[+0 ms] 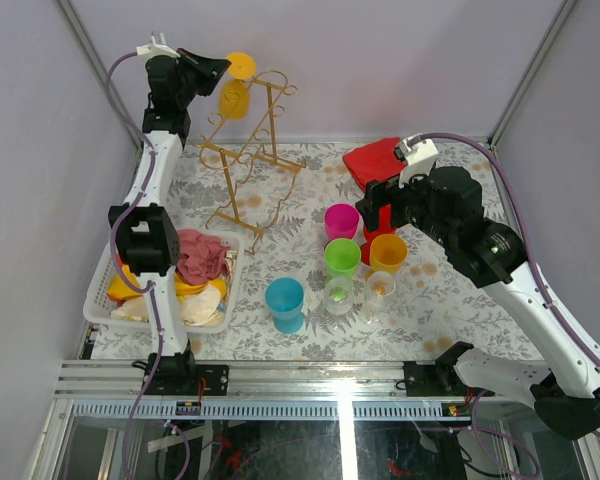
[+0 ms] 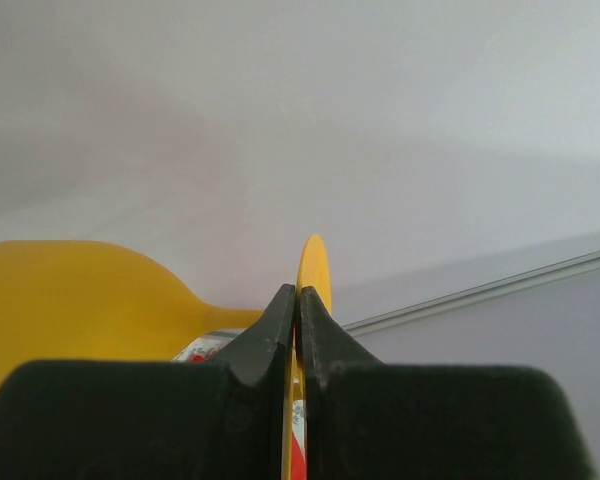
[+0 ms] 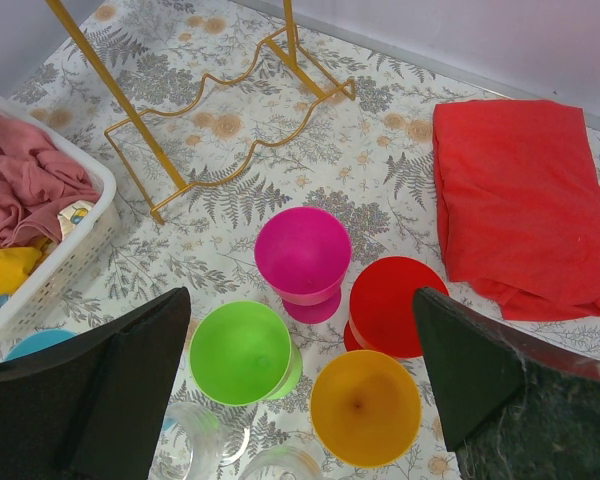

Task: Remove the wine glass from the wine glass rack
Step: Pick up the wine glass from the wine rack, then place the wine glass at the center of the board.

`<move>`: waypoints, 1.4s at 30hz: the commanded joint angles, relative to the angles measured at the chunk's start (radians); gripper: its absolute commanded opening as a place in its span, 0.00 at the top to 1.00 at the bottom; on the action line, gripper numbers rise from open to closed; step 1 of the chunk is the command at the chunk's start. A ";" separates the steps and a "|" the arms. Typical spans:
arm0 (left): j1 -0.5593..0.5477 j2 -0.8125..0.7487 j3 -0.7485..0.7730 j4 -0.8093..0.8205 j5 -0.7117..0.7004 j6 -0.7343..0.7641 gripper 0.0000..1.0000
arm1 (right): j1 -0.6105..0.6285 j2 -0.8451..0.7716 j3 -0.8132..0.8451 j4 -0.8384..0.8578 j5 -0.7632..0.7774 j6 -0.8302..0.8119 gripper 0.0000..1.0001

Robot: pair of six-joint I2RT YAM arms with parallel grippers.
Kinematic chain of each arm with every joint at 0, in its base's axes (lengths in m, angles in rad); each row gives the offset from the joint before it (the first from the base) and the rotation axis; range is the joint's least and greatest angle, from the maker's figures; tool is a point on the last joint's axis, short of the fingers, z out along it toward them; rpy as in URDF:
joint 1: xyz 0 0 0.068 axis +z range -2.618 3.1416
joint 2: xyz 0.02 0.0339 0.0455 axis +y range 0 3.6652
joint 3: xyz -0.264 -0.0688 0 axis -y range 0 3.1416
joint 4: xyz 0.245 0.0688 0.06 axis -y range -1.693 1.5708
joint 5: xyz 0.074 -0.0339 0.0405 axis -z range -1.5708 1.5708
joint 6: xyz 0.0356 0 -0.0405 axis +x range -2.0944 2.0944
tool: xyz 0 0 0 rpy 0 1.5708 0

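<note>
Floral table [image 1: 310, 170] holds cups [image 1: 342, 257]; left gripper [image 1: 222, 67] pinches wine glass [image 1: 234, 99] by rack [image 1: 242, 165] (right gripper [image 3: 295, 300] agape, empty)

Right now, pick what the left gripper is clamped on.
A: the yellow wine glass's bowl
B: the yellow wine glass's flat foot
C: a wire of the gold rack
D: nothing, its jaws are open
B: the left gripper is shut on the thin edge of the yellow wine glass at its disc foot, bowl off to one side.
</note>
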 commanded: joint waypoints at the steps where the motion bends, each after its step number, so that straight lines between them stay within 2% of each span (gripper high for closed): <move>1: 0.009 -0.086 -0.069 0.129 -0.039 0.031 1.00 | -0.003 -0.015 0.011 0.017 0.010 -0.010 0.01; 11: 0.007 -0.378 -0.360 0.251 -0.140 0.178 1.00 | -0.003 -0.001 0.011 0.034 -0.029 0.010 0.01; 15: 0.006 -0.485 -0.436 0.205 -0.155 0.275 1.00 | -0.003 -0.001 0.010 0.041 -0.055 0.026 0.01; 19: 0.008 -0.624 -0.609 0.204 -0.145 0.312 1.00 | -0.003 -0.018 -0.016 0.070 -0.089 0.046 0.01; 24: 0.009 -0.824 -0.751 0.128 -0.079 0.361 1.00 | -0.003 -0.039 -0.040 0.126 -0.173 0.103 0.01; 31: 0.008 -1.089 -0.807 -0.047 0.062 0.399 1.00 | -0.003 -0.067 -0.094 0.260 -0.349 0.238 0.02; 42: 0.009 -1.384 -1.005 -0.224 0.340 0.304 1.00 | -0.003 -0.015 -0.138 0.512 -0.618 0.534 0.09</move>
